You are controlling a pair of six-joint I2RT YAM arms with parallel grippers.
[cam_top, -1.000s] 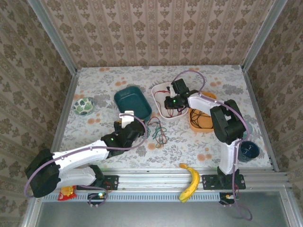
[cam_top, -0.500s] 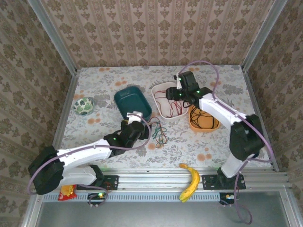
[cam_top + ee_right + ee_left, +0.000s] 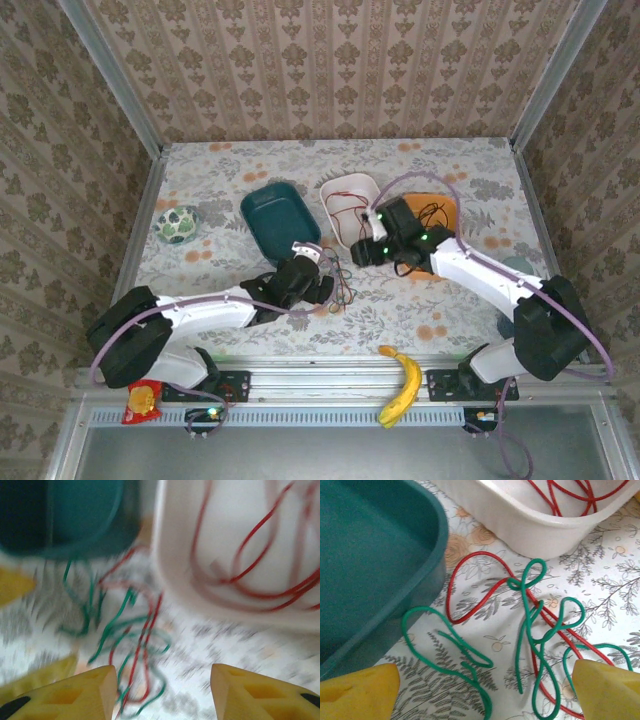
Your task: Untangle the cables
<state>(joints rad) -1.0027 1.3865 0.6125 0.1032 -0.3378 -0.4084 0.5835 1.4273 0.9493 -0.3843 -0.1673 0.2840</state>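
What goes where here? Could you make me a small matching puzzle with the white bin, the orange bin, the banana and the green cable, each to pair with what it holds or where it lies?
Things:
1. white bin
2. orange bin
3. banana
4. green cable

Places or contents:
a. at the near edge of the table
b. out on the table, crossing a loose red cable
c. holds red cable loops
d. holds a black cable

Pairs: 1-c, 2-d, 3-a, 4-b.
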